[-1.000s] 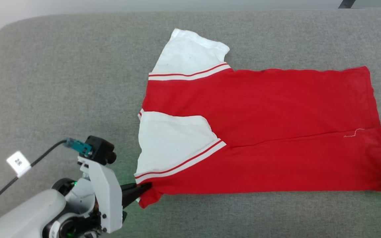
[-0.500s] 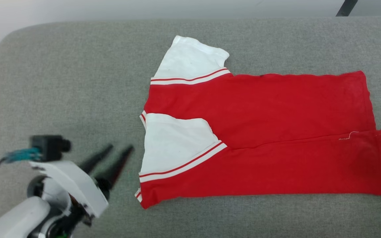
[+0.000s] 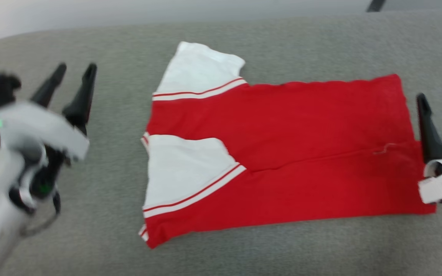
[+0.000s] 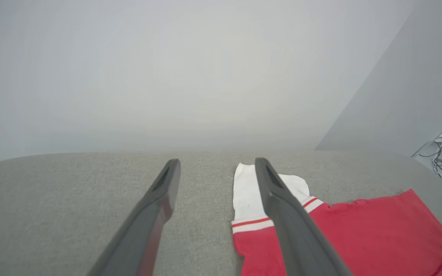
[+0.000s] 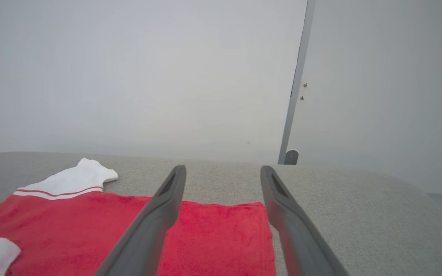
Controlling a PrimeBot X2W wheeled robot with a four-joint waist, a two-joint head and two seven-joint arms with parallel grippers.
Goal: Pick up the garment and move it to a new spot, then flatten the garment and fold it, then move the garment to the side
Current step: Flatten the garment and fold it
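Lying folded on grey pad (image 3: 102, 234), garment (image 3: 301, 153), jaws spread at either side

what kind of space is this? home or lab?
Probably a lab or test room, not a home: grey fabric-covered work surface with a red-and-white jersey laid out, bare pale wall, loose cables at the side.

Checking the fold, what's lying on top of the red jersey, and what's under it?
A white sleeve lies folded onto the jersey, with a red flap along the near edge. Under it is the grey cushion; anything between the layers is covered.
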